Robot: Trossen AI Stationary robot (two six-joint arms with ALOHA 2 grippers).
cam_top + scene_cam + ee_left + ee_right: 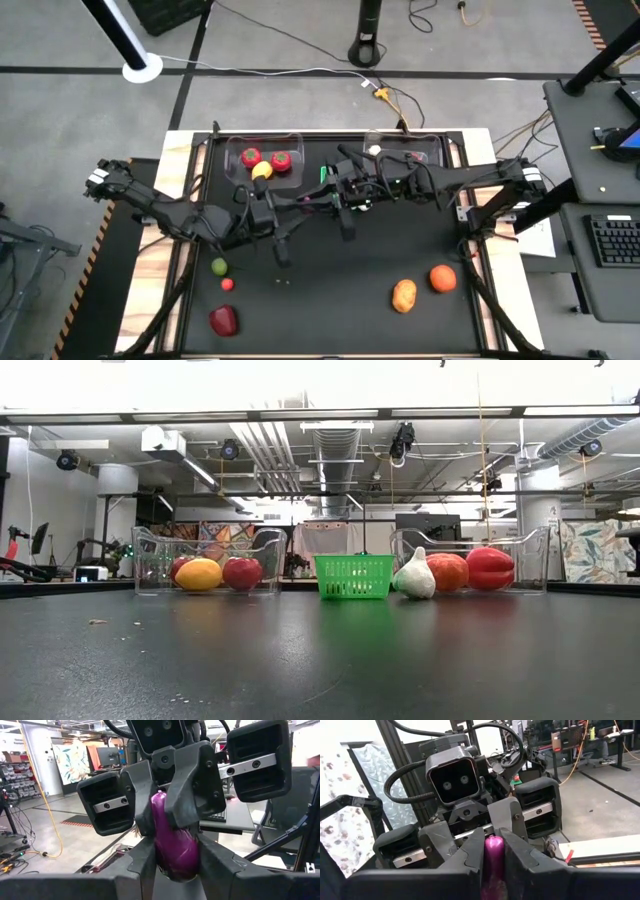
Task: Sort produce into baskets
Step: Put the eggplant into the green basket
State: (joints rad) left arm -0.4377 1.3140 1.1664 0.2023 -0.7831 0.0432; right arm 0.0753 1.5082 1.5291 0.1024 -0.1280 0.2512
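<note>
High view: both arms meet over the middle of the table. The left gripper point(282, 218) and the right gripper point(342, 195) are nose to nose, but from here I cannot see what is between them. The left bin point(232, 150) has red and yellow pieces, and the right bin point(440, 150) is partly under the right arm. Five pieces lie loose on the near part of the table.

Low view: neither gripper nor the held piece shows here, so they must be up in the air. The green basket point(354, 575) stands between the two bins and looks empty.

Left wrist view: a purple eggplant point(172, 840) stands upright. My left fingers point(145, 862) are clenched on its thick lower part, and the right gripper's fingers are closed on the narrow upper part.

Right wrist view: the same eggplant point(494, 855) is pinched by both grippers at once, each on its own end.

I judge this is a handover. The eggplant is glossy, smooth plastic, probably light and hollow, so it is slippery and can shoot out under a hard squeeze. The thick belly gives the surest hold; the tapered neck may slide. I would release one side only when the other grip is firm.
</note>
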